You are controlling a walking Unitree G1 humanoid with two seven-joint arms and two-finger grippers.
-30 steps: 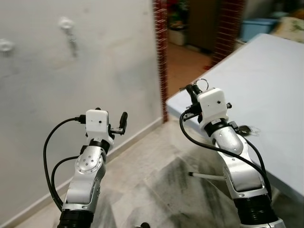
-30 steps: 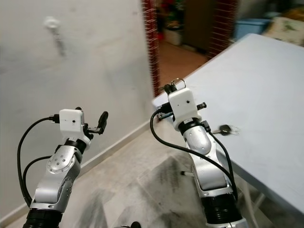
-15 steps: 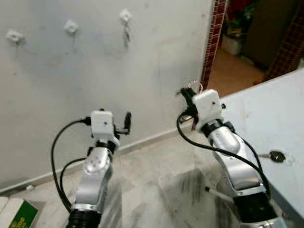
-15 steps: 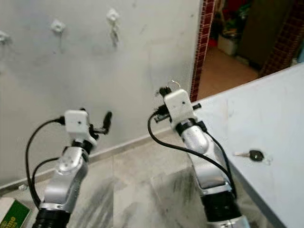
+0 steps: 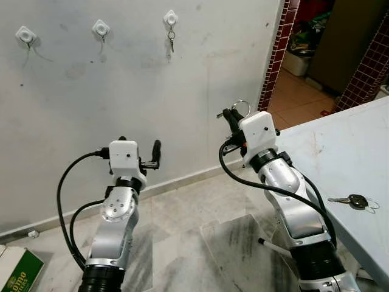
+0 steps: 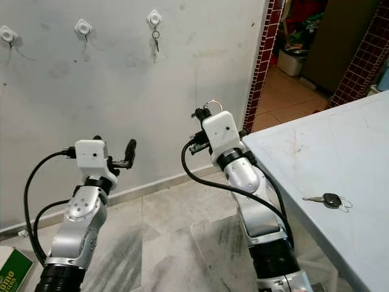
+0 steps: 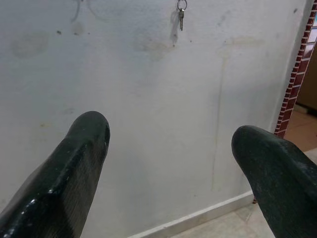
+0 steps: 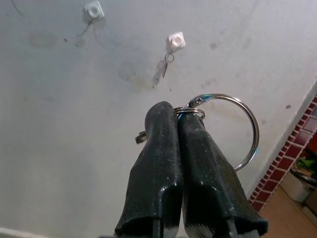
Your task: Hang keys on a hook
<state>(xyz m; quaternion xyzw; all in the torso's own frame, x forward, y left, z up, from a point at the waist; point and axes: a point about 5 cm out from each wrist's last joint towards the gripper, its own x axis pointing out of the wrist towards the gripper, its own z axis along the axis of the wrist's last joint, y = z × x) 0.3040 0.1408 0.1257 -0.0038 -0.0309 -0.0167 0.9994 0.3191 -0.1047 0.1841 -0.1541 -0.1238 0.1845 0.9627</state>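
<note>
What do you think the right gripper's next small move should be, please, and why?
Probably raise and extend the right gripper toward a free hook on the wall. It is shut on the key ring, whose loop sticks out past the fingertips, but it sits well below the hooks. The rightmost hook already holds keys, while the middle one looks free.

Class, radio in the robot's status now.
Right gripper shut on key ring, facing wall hooks. Left gripper open, idle. Rightmost hook already holds keys.
</note>
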